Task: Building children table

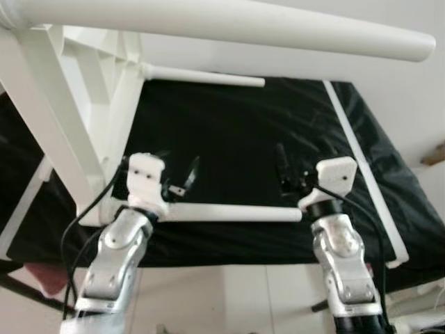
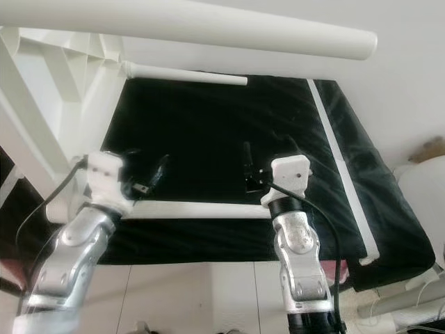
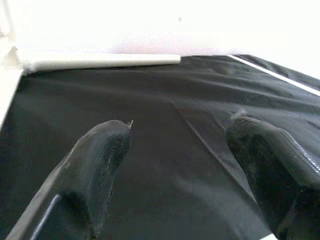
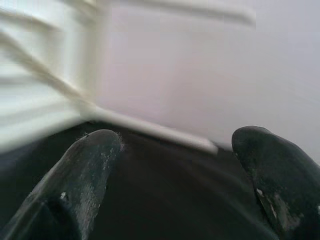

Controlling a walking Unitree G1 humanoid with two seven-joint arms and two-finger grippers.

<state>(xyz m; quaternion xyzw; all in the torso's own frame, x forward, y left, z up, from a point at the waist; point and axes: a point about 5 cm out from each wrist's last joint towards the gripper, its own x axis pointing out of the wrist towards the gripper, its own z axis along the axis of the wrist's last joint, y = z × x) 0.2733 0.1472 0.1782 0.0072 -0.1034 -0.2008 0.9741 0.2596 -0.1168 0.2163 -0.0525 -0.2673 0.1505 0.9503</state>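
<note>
1. You are looking down at a white children's table [image 1: 69, 104] lying tipped on its side on a black sheet [image 1: 229, 132], with its frame rising at your left and its legs pointing to the right.
2. One leg, the near leg [image 1: 233, 213], is lying low across the front of the sheet, between your two grippers; the far leg [image 1: 205, 75] is reaching over the sheet's back edge; the upper leg [image 1: 229, 24] is crossing the top of both eye views, close to the camera.
3. Your left gripper [image 1: 179, 177] is hovering just above the near leg by the frame, fingers spread and holding nothing.
4. Your right gripper [image 1: 286, 174] is hovering above the near leg's free end, also spread wide and empty.
5. The left wrist view is giving you what the eye views are not: both fingers [image 3: 95, 170] parted over bare sheet, with the far leg [image 3: 100, 61] lying sharp beyond them.
6. The right wrist view is blurred; you are seeing parted fingers [image 4: 85, 170] and smeared white bars of the table, and you cannot tell which bar is which.
7. A white strip [image 1: 361, 160] is running along the sheet's right side.
8. The tabletop is cut off at the left edge, so its shape is staying hard to make out.
</note>
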